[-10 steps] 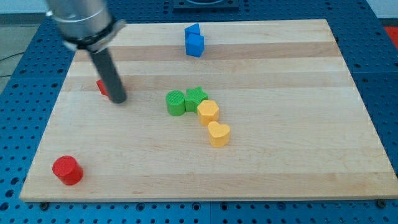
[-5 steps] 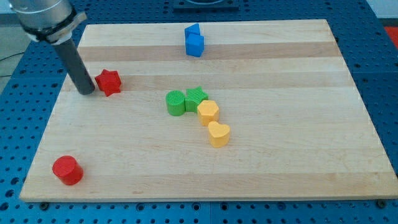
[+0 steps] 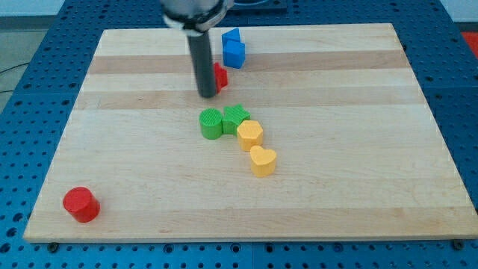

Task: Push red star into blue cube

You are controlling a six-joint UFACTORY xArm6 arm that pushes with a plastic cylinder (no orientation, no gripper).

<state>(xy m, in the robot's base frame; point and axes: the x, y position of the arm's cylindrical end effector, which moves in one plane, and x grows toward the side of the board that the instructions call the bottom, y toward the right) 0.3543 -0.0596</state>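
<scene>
The red star (image 3: 220,75) lies near the view's top centre, mostly hidden behind my rod. Only its right edge shows. The blue cube (image 3: 234,52) stands just up and right of it, with a small gap between them. A second blue block (image 3: 231,36) sits right behind the cube. My tip (image 3: 207,94) rests on the board against the star's lower left side.
A green cylinder (image 3: 211,123), a green star (image 3: 236,116) and two yellow blocks (image 3: 250,134) (image 3: 262,161) cluster in the middle of the wooden board (image 3: 358,149). A red cylinder (image 3: 81,204) stands at the bottom left corner.
My rod has swept from the board's left side to the top centre. The red star has slid right and up with it, close to the blue cube.
</scene>
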